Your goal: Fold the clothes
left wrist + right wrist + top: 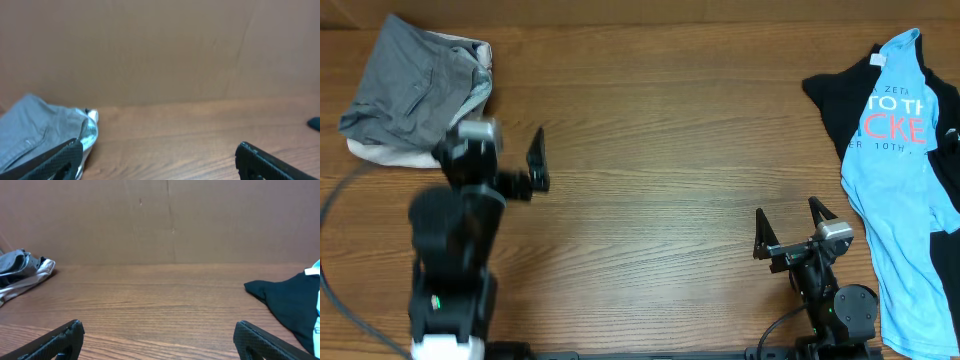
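Jaws apparently spread; overhead and right wrist show lettered T-shirt (895,165).

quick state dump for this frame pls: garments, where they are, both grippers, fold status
dark grey cotton shorts: folded stack, far-left corner of the wooden table, pale fabric showing at its edges
light blue lettered T-shirt: spread out at the right edge, unfolded
black garment: under the T-shirt, mostly covered
left gripper: jaws open, holding nothing, next to the shorts
right gripper: jaws open, holding nothing, left of the T-shirt
fold status: the shorts look folded
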